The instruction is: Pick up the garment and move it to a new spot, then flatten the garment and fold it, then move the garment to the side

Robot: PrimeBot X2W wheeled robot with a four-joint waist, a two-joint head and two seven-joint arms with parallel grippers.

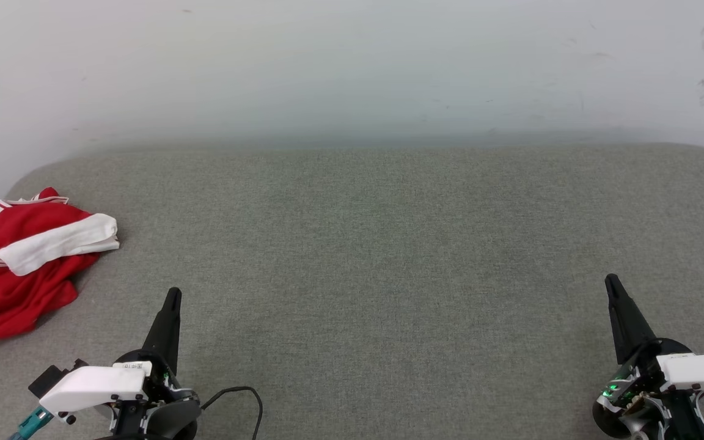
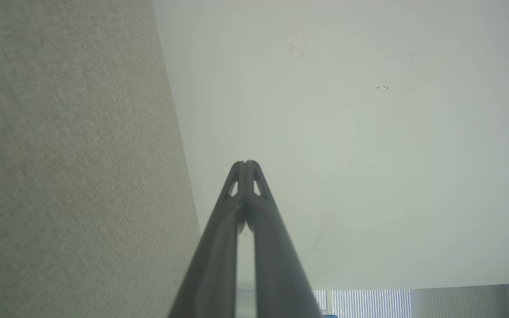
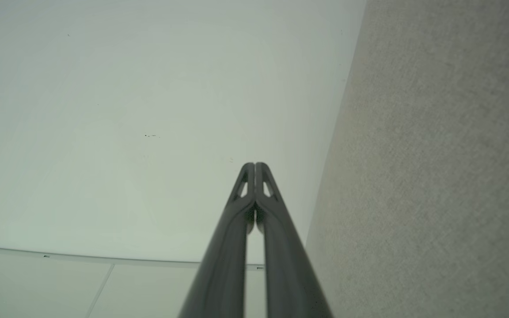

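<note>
The garment lies crumpled at the left edge of the grey fabric surface, red with a white sleeve across its top and striped trim showing. My left gripper rests at the lower left, shut and empty, its tip a short way right of the garment and apart from it. At the lower right stands my right gripper, far from the garment, also shut with nothing in it. Both wrist views show the fingertips pressed together: left gripper, right gripper.
A pale wall rises behind the surface's back edge. A black cable loops beside the left wrist. The surface's rounded corners show at back left and back right. A window blind appears low in the left wrist view.
</note>
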